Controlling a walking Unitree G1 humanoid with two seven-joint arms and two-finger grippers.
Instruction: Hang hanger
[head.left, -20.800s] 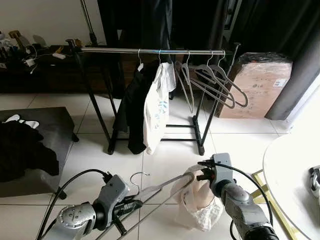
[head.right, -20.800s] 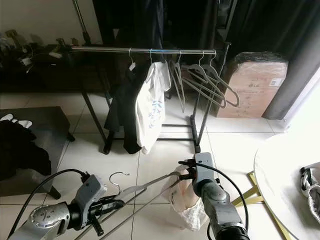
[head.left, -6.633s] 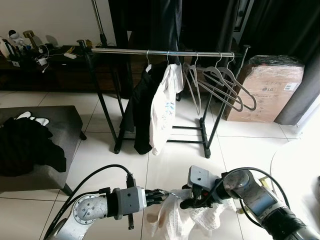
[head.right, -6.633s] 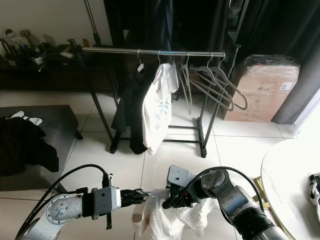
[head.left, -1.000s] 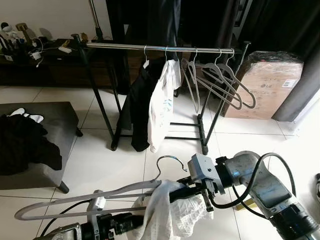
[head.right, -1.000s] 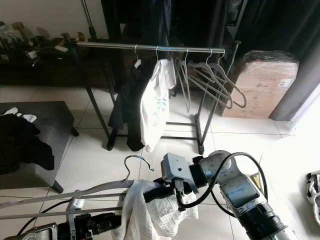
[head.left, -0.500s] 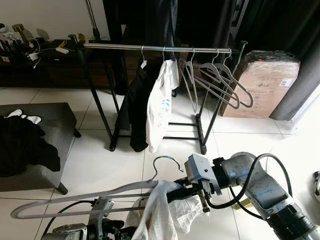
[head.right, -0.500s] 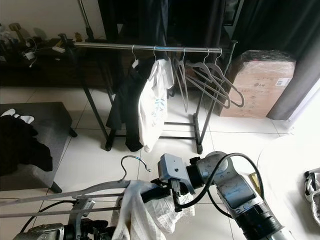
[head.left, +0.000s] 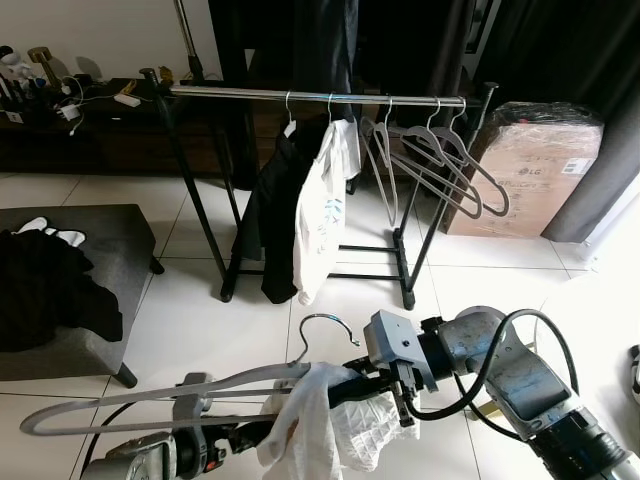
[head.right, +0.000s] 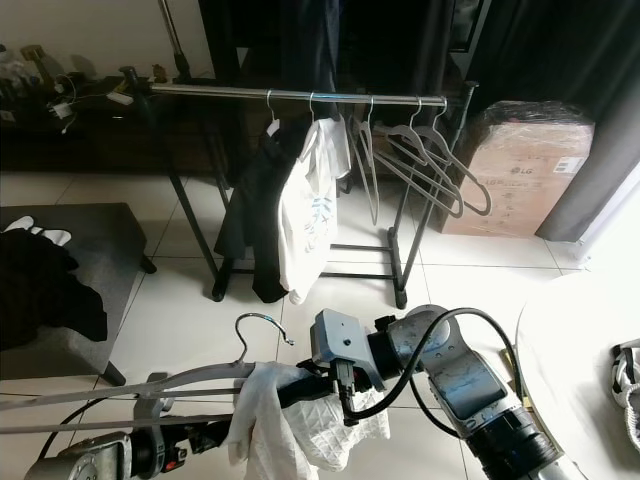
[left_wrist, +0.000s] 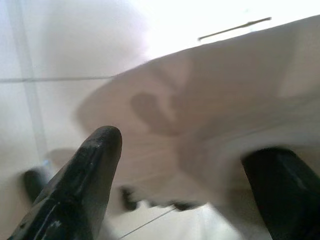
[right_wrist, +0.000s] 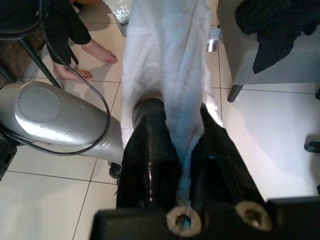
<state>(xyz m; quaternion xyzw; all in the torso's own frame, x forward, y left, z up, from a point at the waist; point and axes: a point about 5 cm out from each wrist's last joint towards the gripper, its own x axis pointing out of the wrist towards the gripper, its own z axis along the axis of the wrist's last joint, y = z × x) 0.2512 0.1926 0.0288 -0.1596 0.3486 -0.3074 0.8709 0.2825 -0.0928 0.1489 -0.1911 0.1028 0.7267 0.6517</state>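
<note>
A grey plastic hanger (head.left: 190, 385) with a metal hook lies nearly level low in the foreground, over the white tiled floor (head.left: 200, 320), well short of the clothes rack (head.left: 320, 97) behind it. A white garment (head.left: 320, 430) is draped over the hanger's right half and hangs down in folds. The right gripper (head.left: 345, 385) reaches in from the right and its two black fingers (right_wrist: 150, 165) are pinched together on a fold of that garment, as the right wrist view shows plainly. The left gripper (head.left: 240, 437) sits below the hanger near its middle; in the left wrist view its fingers (left_wrist: 85, 175) stand apart with pale cloth or hanger between them, but I cannot tell whether they grip anything. On the rack hang a black garment (head.left: 275, 210), a white shirt (head.left: 320, 215) and several bare grey hangers (head.left: 440, 165). A cardboard box (head.left: 530, 170) stands to the rack's right, and a grey bench (head.left: 110, 245) carrying dark clothes (head.left: 45, 290) stands at the left.
</note>
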